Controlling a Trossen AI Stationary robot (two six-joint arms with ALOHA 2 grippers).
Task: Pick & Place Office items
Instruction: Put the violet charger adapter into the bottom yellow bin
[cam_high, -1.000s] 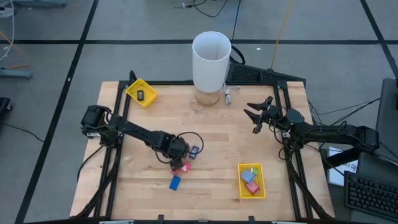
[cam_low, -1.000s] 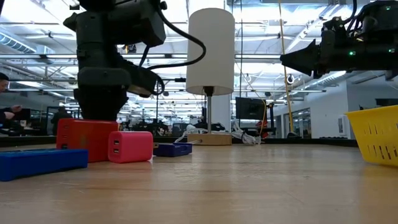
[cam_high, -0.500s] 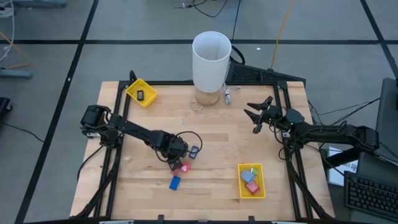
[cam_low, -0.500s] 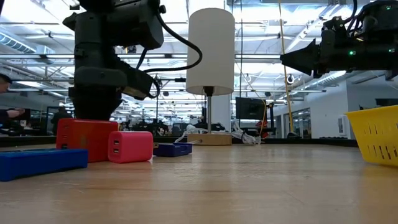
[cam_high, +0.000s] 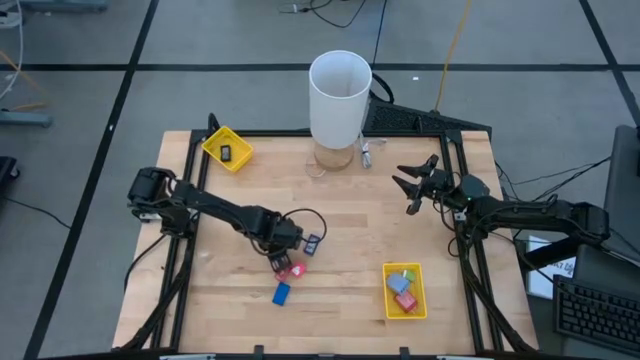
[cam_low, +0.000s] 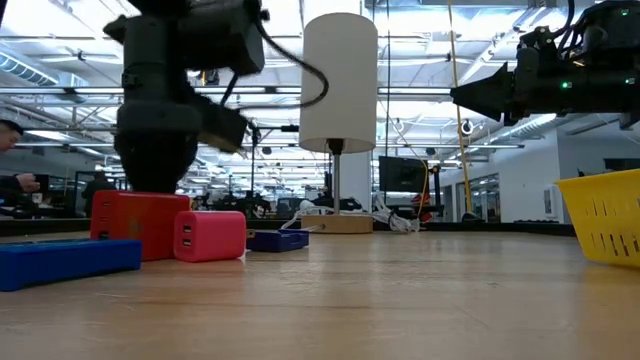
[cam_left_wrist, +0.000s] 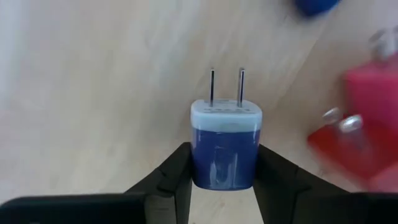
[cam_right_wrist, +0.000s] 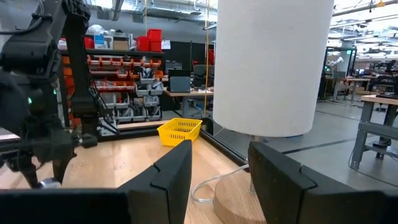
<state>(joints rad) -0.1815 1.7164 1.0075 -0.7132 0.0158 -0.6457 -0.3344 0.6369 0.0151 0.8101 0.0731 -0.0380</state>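
Left wrist view. The left end effector (cam_left_wrist: 224, 177) grips a blue plug-in charger block (cam_left_wrist: 224, 148) between its two dark fingers (cam_left_wrist: 176, 177), which press against the block's opposite sides. The block has a pale blue face from which two metal prongs (cam_left_wrist: 226, 86) project away from the camera. Beyond lies the light wooden desk (cam_left_wrist: 93, 93). A blurred red piece (cam_left_wrist: 357, 134) lies just beside the block; part of a blue piece (cam_left_wrist: 316, 5) shows at the frame edge.

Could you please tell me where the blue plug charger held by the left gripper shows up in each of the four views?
High view: blue charger hidden under the left gripper, left of centre, beside the pink charger.
Low view: not visible; the red block hides it.
Left wrist view: centre, between the fingers, prongs out.
Right wrist view: partly visible at the lower left, between the left gripper's fingers.
Shared landmark: the pink charger.
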